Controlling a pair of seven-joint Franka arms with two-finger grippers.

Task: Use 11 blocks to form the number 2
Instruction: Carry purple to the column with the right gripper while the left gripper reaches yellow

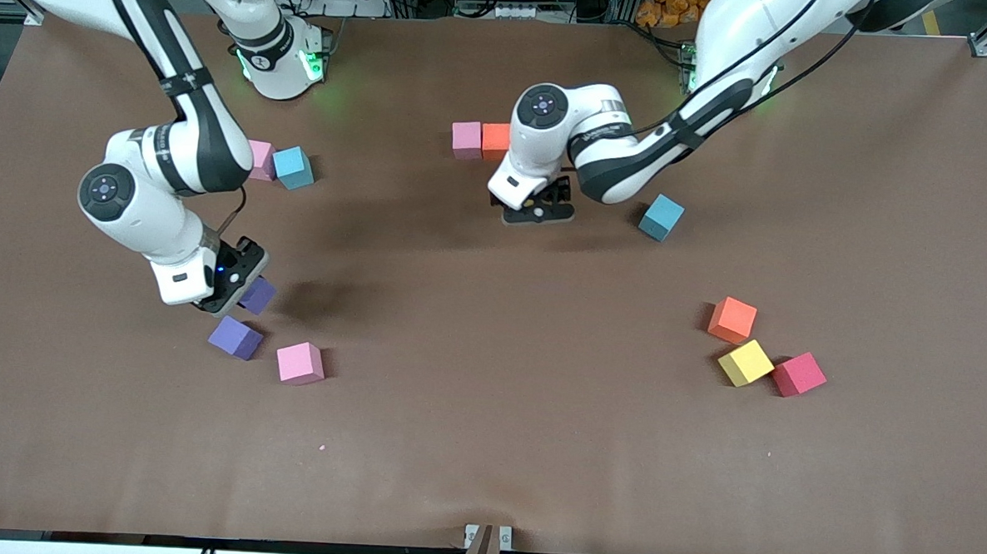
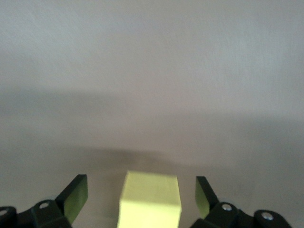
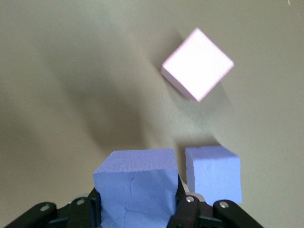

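A pink cube (image 1: 467, 137) and an orange cube (image 1: 495, 138) stand touching in the start of the digit, part of which the left gripper hides; the work is at an early stage. The left gripper (image 1: 538, 210) hovers a little above the table just beside that pair, on the side nearer the front camera, its fingers (image 2: 76, 197) spread wide with a yellow cube (image 2: 151, 199) free below them, evidently just set down. The right gripper (image 1: 239, 291) hangs over the right arm's end of the table, jaws clamped on a purple cube (image 3: 137, 187); a second purple cube (image 1: 235, 337) and a pink one (image 1: 300, 363) lie near below it. An orange cube (image 1: 732, 320), a yellow cube (image 1: 745, 363) and a crimson cube (image 1: 799, 374) cluster toward the left arm's end. Recommended practice: the left gripper should rise straight up so neither finger drags the released cube, and the right arm should hold off until the placement zone is vacated, then set its cube flush against its neighbours.
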